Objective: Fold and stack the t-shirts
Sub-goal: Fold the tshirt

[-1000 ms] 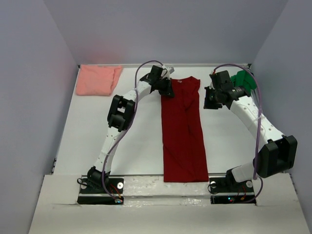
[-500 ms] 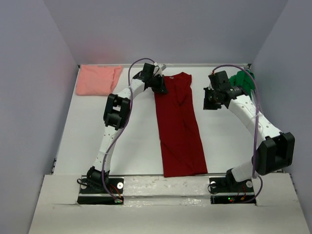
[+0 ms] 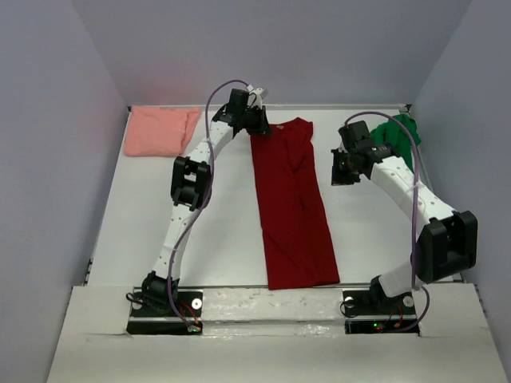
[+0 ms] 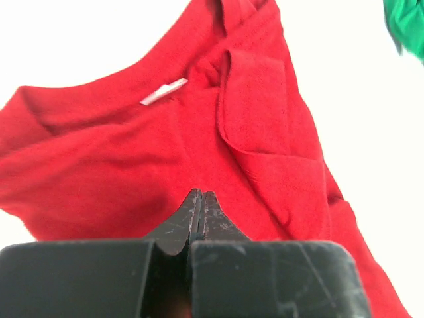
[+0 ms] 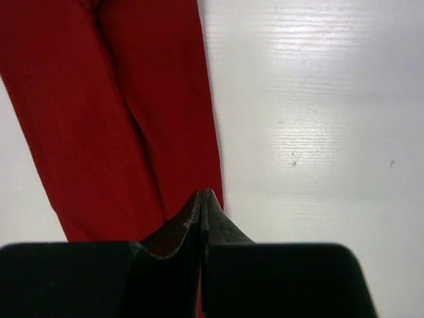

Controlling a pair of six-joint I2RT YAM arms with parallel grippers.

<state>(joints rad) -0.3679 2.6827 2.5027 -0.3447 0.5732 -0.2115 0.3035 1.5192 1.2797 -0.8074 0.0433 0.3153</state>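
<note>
Facing dark red t-shirt (image 3: 291, 199), left tool (image 4: 201, 194) closed.

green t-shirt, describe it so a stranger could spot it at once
On the white table, look to the far right corner. A bright green cloth t-shirt lies bunched there behind the right arm. It alone is crumpled: the pale pink cloth t-shirt far left is folded, the dark red cloth t-shirt lies flat mid-table.

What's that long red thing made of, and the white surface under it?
The dark red t-shirt: soft matte knit cloth, probably cotton, with stitched hems, folds and a white neck label. The table: hard, smooth, white, slightly glossy, maybe laminate; light streaks reflect off it.
</note>
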